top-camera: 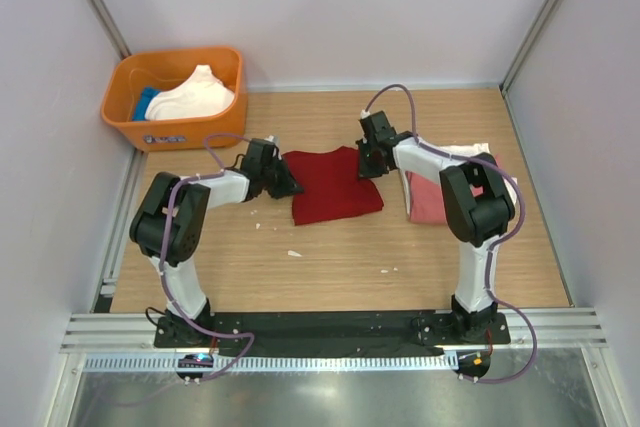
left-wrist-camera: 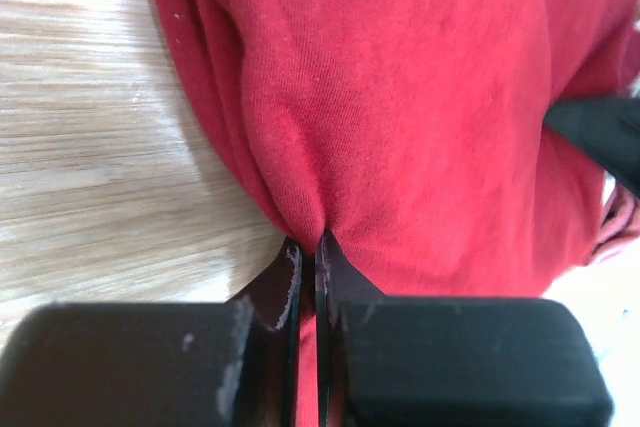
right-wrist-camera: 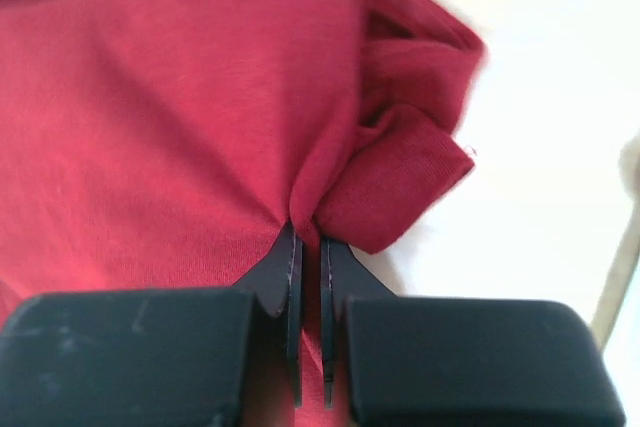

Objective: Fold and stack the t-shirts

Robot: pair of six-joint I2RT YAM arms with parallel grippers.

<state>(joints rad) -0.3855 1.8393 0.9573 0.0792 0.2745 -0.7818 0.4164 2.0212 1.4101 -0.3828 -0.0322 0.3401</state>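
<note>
Where left fingers [left-wrist-camera: 283, 282] and right fingers [right-wrist-camera: 281, 265] meet, dark red t-shirt [top-camera: 335, 187] between.

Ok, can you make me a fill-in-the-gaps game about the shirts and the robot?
Both pairs of jaws are shut on the t-shirt coloured dark ___.
The white cloth lies in the ___ tub.
The pink t-shirt lies by the robot's ___ arm.
Missing words: red, orange, right.

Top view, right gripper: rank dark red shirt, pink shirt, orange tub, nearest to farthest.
1. Dark red shirt, centre, pinched by the right gripper.
2. Pink shirt, right side, partly under that arm.
3. Orange tub, far-left corner.
</note>
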